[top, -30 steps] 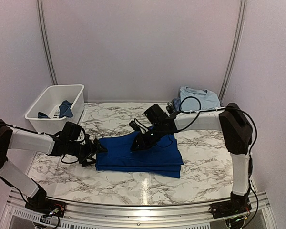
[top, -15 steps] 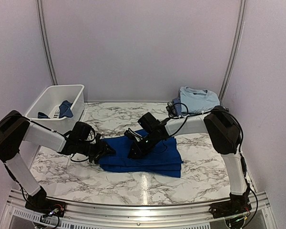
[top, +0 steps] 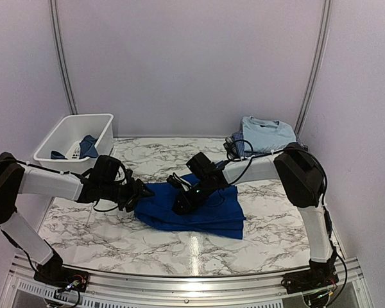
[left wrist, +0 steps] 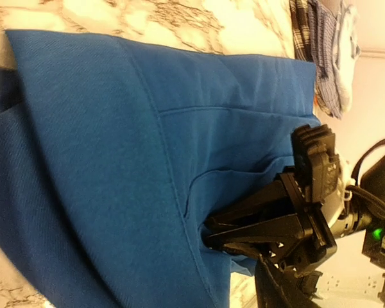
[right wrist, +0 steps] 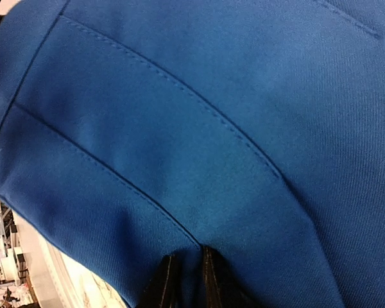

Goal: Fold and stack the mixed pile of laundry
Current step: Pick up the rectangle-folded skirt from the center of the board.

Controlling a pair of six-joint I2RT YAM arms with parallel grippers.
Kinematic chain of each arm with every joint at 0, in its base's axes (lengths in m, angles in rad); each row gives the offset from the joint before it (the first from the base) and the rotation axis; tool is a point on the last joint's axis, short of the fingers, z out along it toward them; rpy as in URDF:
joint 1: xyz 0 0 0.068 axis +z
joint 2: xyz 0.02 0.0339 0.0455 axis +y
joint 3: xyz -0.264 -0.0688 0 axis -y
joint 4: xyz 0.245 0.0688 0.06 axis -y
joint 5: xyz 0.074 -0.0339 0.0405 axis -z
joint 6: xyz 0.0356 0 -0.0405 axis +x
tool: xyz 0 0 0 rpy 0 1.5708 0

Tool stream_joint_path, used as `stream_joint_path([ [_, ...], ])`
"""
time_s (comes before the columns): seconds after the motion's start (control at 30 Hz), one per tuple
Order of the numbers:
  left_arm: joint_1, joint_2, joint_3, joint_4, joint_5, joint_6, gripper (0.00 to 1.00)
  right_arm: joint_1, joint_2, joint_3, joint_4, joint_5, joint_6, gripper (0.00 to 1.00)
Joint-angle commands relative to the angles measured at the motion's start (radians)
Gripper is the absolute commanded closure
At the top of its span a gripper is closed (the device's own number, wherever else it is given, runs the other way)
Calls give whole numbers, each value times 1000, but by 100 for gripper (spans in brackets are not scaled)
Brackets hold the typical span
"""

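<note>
**Mid-table, a blue garment between two grippers**

On the marble table (top: 147, 250), the blue garment (top: 208, 210) lies partly folded in flat layers, centre and slightly right. The right gripper (top: 179, 206) rests on its top layer near the middle. Its fingers (right wrist: 163, 285) are drawn narrow, and a ridge of cloth runs into the gap between them, so it is pinching the cloth. The left gripper (top: 138, 194) is at the garment's left edge. Whether its jaws hold that edge cannot be told.

At the far right, a light blue T-shirt (top: 267, 133) tops folded checked pieces (top: 236, 142). A white bin (top: 58, 138) stands far left.

The garment looks light, soft and limp, with stitched seams. It would likely sag when lifted, and its layers would slide apart. Hems or corners, with all layers taken together, look like safer holds than mid-panel.
</note>
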Motion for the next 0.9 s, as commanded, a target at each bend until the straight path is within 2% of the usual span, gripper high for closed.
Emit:
stream_joint_path([
  [0.0, 4, -30, -55, -20, -31, -44, 34, 12, 67, -67, -126, 134, -35, 83],
  [0.07, 4, -37, -87, -17, -42, -64, 31, 13, 61, -85, -139, 151, -49, 84],
  [0.23, 4, -139, -198, -62, -115, -136, 12, 2, 26, -161, -140, 190, -67, 85],
  [0.57, -49, -481, -480, -60, -136, -340, 1, -4, 27, -142, -140, 167, -66, 86],
  [0.67, -68, -465, -498, -2, -129, -347, 1, -5, 31, -141, -141, 166, -73, 87],
  [0.87, -137, -281, -465, 203, -109, -400, 1, -4, 33, -156, -146, 168, -86, 87],
])
